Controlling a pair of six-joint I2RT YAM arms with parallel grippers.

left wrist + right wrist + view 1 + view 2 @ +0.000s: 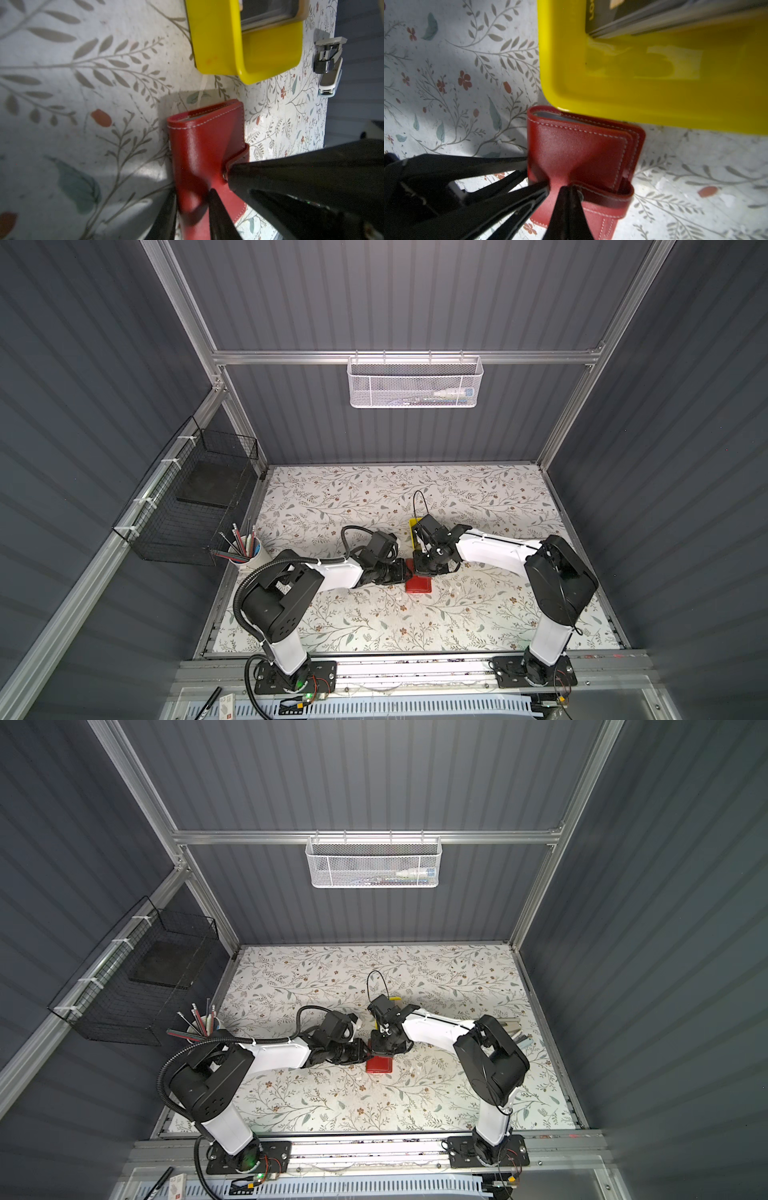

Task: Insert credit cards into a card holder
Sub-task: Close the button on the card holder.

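At the centre of your table (374, 622) lies the card holder (419, 585). The tray (216, 41) sits just beside it at twelve o'clock, with the credit cards (600, 20) inside. At nine o'clock, well apart, stands the pencil cup (258, 561).

Yellow tray (591, 99) just beyond card holder (581, 149); left fingers (220, 216), right fingers (566, 209) crowd it; near table (415, 626) free.

One card holder (419, 585), one yellow tray (218, 41), one stapler (328, 68), one pencil cup (254, 559), one white basket (413, 385), one black basket (187, 506).

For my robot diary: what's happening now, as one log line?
left gripper: clamps card holder; right gripper: shut at strap; credit cards: in tray
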